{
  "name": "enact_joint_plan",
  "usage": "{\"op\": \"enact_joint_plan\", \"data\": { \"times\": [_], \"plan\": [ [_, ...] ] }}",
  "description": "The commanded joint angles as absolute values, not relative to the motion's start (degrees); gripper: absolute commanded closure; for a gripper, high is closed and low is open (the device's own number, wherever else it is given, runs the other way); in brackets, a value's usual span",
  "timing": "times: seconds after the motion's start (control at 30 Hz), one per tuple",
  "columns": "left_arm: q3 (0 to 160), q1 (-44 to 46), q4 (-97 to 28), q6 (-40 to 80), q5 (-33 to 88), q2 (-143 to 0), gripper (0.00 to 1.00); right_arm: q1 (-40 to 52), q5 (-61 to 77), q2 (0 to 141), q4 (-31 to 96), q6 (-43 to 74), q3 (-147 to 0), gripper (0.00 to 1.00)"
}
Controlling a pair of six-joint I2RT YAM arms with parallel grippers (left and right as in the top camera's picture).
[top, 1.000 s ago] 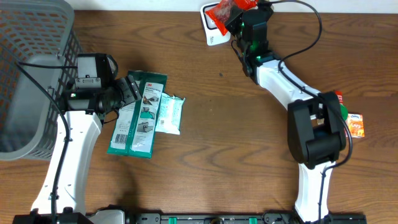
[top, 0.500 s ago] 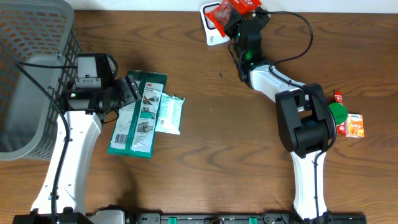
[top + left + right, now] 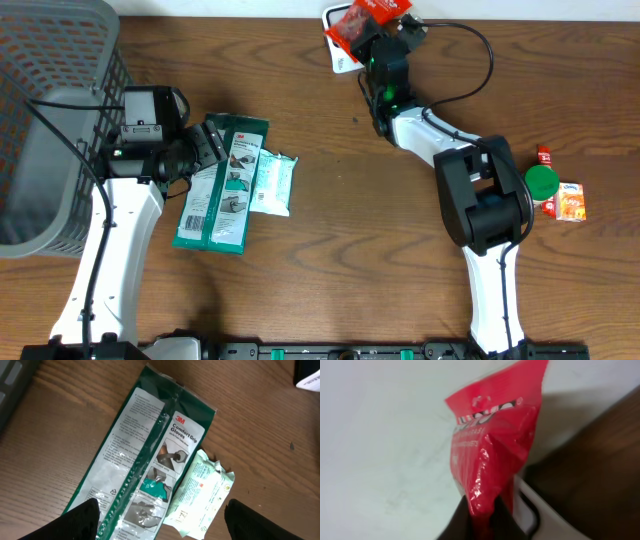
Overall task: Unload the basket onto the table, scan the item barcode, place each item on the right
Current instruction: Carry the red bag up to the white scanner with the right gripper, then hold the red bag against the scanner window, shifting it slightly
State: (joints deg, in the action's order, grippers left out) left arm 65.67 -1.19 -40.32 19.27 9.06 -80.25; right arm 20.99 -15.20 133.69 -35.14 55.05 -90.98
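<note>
At the far edge of the tabletop [image 3: 350, 210], the right jaws had tightened fully onto the red packet [image 3: 358, 22], and as the arm folded in over the last second the packet shifted slightly left, hanging above the white pad [image 3: 340, 63] that I took for the scanner. That suggested the barcode pass was under way, not finished. The left jaws stood wide apart and empty over the green glove pack [image 3: 222, 190] and wipes pouch [image 3: 272, 183].
</note>
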Motion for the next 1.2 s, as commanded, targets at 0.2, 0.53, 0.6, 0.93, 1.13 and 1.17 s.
{"op": "enact_joint_plan", "data": {
  "times": [0.2, 0.53, 0.6, 0.93, 1.13, 1.17],
  "plan": [
    [66.5, -1.4, -40.5, 18.7, 9.0, -79.7, 0.19, 20.7, -17.8, 134.2, -37.6, 58.7, -92.2, 0.99],
    [66.5, -1.4, -40.5, 18.7, 9.0, -79.7, 0.19, 20.8, -14.1, 143.8, -46.1, 60.0, -98.7, 0.99],
    [66.5, -1.4, -40.5, 18.7, 9.0, -79.7, 0.19, 20.7, -14.1, 145.4, -46.1, 59.6, -100.6, 0.99],
    [66.5, -1.4, -40.5, 18.7, 9.0, -79.7, 0.19, 20.7, -14.5, 145.6, -45.2, 48.9, -105.1, 0.99],
    [66.5, -1.4, -40.5, 18.7, 9.0, -79.7, 0.19, 20.7, -14.7, 145.6, -45.4, 47.7, -107.8, 0.99],
    [66.5, -1.4, -40.5, 18.7, 9.0, -79.7, 0.19, 20.6, -14.8, 145.6, -45.3, 47.7, -108.1, 0.99]
  ]
}}
